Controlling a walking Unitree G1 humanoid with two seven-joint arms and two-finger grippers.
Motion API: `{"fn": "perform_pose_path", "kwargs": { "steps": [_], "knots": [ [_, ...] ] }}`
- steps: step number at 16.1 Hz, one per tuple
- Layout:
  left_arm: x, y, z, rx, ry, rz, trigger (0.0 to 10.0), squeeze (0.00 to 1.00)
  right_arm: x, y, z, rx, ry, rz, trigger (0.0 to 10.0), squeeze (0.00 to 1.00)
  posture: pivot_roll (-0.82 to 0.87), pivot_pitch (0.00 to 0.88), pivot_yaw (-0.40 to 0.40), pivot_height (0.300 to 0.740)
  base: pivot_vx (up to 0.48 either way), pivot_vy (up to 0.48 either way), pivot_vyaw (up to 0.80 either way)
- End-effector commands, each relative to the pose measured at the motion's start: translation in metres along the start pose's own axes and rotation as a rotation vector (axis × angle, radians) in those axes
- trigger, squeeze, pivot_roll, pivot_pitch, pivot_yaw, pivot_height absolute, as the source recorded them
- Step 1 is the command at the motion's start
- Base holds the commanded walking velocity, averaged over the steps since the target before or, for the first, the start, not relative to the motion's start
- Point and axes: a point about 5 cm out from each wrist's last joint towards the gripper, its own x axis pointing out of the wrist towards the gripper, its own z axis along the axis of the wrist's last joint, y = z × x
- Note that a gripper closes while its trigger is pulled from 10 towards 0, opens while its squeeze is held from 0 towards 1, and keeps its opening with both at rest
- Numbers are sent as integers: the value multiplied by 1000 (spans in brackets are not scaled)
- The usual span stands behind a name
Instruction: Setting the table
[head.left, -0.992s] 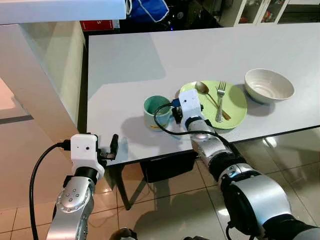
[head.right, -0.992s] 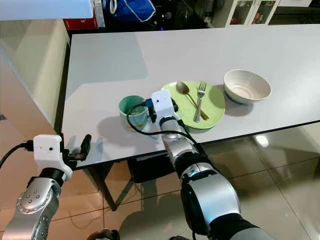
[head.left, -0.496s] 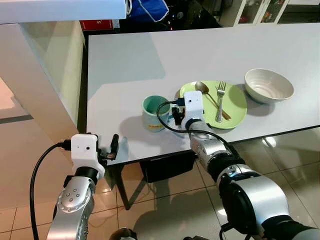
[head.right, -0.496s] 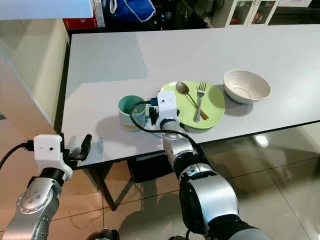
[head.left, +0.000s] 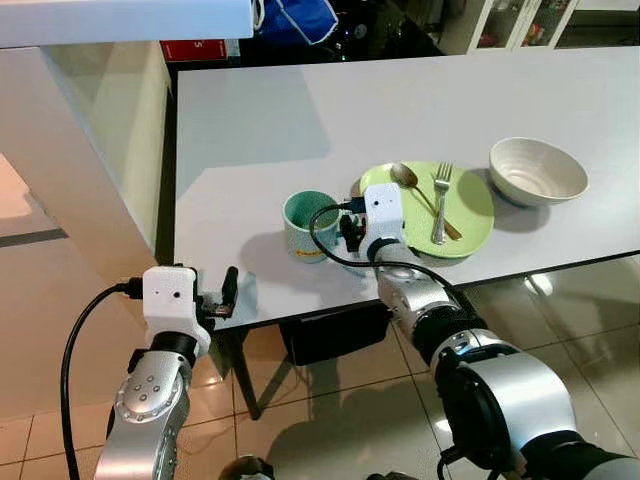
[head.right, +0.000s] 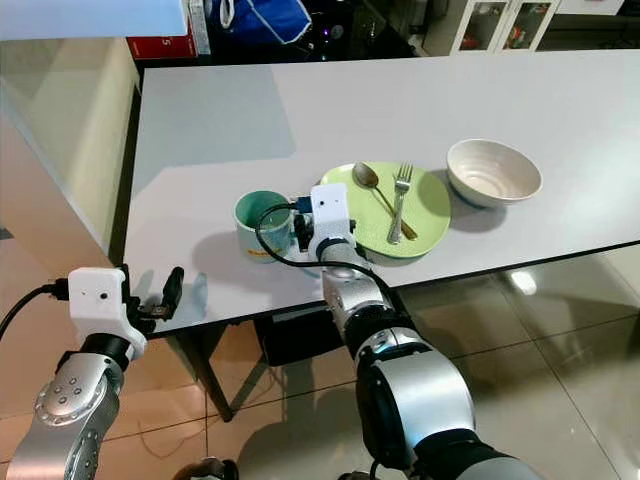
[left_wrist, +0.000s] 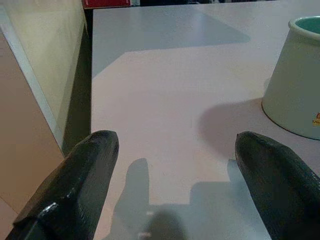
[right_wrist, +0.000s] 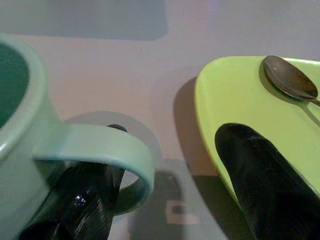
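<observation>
1. At the near edge of the bench (head.left: 260, 120), the right gripper (right_wrist: 170, 200) sits between the green mug (head.left: 308, 224) and the lime plate (head.left: 470, 215). Its jaws are spread wide and grip nothing; one finger (right_wrist: 87, 200) is threaded through the mug handle (right_wrist: 107, 145), the other finger (right_wrist: 265, 175) lies over the plate's rim.
2. Risk: the threaded finger could drag or tip the mug if the arm shifts sideways or lifts before the jaws close on the handle (the mug stands upright, not far from the bench edge, so a pull toward the robot looks worst).
3. Risk: the finger over the plate could catch the rim and shove the plate. That would disturb the spoon (head.left: 405, 178) and fork (head.left: 440, 200) lying loose on it, well apart from the finger at present.
4. Risk: closing from this spread may pinch the plate rim along with the handle, since mug and plate stand just beside each other.
5. The left gripper (left_wrist: 175, 185) hovers low at the bench's near corner, jaws wide apart and empty, with the mug ahead of it in the wrist view. It is well apart from the right arm; no clash judged likely.
6. Surroundings: white bowl (head.left: 537, 170) just beyond the plate toward the robot's right, untouched. A pale wall panel (head.left: 90, 150) flanks the bench on the left. Far half of the bench holds nothing that obstructs.
</observation>
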Motion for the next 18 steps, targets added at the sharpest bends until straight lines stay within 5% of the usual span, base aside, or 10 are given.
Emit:
{"fn": "perform_pose_path", "kwargs": {
  "steps": [1, 18],
  "knots": [
    [2, -3, 0, 4, -1, -1, 10000, 0, 0, -1, 0, 10, 3, 2, 10000, 0, 123, 75, -33, 740, 0, 0, 0],
    [8, -5, 0, -5, -11, 0, 10000, 0, -7, -4, -10, 8, -28, -9, 10000, 0, 101, 71, -36, 740, 0, 0, 0]
  ]
}}
